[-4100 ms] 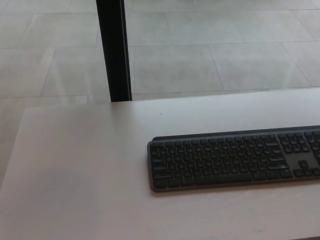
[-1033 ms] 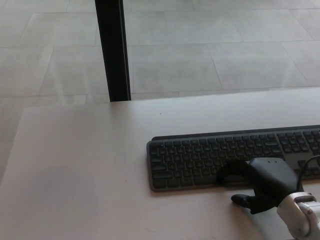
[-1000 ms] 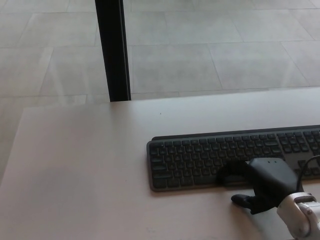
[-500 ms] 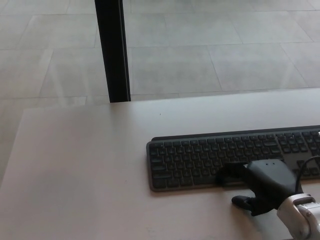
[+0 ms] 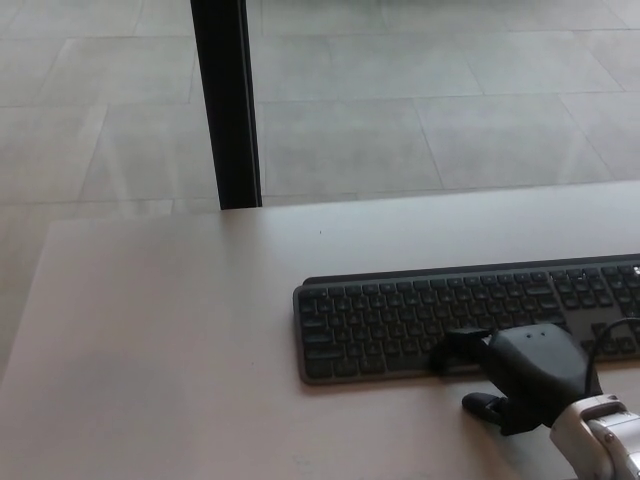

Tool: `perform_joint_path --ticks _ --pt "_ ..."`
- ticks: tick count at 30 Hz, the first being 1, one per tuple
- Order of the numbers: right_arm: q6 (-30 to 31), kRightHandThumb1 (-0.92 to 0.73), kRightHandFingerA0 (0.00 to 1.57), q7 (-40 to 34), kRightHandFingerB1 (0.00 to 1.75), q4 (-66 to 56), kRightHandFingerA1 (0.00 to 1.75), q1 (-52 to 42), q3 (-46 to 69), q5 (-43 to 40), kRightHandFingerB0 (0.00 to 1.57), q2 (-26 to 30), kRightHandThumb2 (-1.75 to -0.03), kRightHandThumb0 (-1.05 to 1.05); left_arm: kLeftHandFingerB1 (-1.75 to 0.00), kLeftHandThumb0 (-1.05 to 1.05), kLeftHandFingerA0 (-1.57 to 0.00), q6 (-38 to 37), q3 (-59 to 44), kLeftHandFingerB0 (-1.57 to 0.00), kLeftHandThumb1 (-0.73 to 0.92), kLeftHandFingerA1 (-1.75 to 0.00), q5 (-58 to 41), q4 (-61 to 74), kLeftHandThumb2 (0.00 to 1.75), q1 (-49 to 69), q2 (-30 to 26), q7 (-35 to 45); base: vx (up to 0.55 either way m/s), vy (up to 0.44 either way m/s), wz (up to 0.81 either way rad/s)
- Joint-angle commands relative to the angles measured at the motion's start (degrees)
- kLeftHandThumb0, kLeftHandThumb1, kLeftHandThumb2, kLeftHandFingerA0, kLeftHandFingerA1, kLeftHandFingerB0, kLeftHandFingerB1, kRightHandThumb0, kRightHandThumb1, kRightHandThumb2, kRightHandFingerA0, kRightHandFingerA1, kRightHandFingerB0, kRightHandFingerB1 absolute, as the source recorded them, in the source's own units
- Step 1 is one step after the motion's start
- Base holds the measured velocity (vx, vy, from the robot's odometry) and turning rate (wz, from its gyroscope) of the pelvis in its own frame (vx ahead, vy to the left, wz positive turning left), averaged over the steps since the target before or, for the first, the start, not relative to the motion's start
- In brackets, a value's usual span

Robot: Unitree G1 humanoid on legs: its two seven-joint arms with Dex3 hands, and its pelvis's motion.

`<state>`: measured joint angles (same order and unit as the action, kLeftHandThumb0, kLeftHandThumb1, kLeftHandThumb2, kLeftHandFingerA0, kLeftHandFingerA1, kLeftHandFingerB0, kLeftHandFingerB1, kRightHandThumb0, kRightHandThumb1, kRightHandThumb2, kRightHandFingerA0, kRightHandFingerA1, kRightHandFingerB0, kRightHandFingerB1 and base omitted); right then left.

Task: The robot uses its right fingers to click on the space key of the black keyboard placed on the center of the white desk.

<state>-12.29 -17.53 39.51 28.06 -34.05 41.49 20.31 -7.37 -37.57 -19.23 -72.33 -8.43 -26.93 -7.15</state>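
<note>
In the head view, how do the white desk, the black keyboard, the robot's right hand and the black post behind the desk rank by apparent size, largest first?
1. White desk.
2. Black keyboard, partly cut off at the picture's right edge.
3. Right hand, which is nearest the camera and partly out of frame.
4. Black post, which looks smallest.

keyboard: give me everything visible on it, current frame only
The black keyboard is a low, flat, full-size board with dark grey keys and faint legends, matte, plastic by the look. It lies flat on the white desk, slightly angled, on the right side of the head view, with its right end cut off by the picture's edge. The right hand comes in from the lower right; one black finger lies over the bottom key row, about where the space key sits. Actual contact cannot be confirmed.
</note>
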Motion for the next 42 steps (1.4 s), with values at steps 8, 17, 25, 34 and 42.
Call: perform_joint_path --ticks 8,17,25,34,42 --pt "0.6 -0.61 0.72 2.2 0.45 4.5 1.47 -1.0 -5.2 5.9 0.67 2.5 -0.62 -0.31 -0.60 -0.41 -0.78 -1.4 -0.4 -0.80 0.53 -0.87 -0.8 -0.1 0.56 -0.5 -1.2 -0.3 0.00 0.000 0.00" --pt "0.0 -0.63 0.69 3.8 0.44 3.3 1.50 0.4 -7.2 6.2 0.67 4.4 -0.63 -0.31 -0.60 -0.42 -0.78 -1.7 0.0 -0.81 0.54 -0.87 -0.6 0.0 0.56 0.0 -0.9 -0.1 0.00 0.000 0.00" --pt "-1.7 -0.64 0.74 2.5 0.46 2.4 1.53 0.8 -7.6 6.5 0.69 4.7 -0.61 -0.29 -0.59 -0.43 -0.81 -1.7 0.2 -0.80 0.53 -0.91 -0.4 -0.1 0.56 0.1 -1.0 -0.5 0.00 0.000 0.00" --pt "-1.6 -0.61 0.74 3.6 0.47 0.1 1.55 0.9 -5.5 4.3 0.69 5.1 -0.63 -0.29 -0.58 -0.44 -0.81 -1.9 0.3 -0.81 0.53 -0.88 -0.2 -0.3 0.56 0.3 -1.2 -0.6 0.00 0.000 0.00" --pt "-0.6 -0.61 0.82 11.2 0.45 -5.9 1.39 0.3 11.9 -15.6 0.67 0.1 -0.60 -0.27 -0.72 -0.45 -0.81 -1.7 0.7 -0.76 0.42 -0.89 0.1 -0.3 0.87 0.5 -1.2 -1.1 0.00 0.000 0.00"
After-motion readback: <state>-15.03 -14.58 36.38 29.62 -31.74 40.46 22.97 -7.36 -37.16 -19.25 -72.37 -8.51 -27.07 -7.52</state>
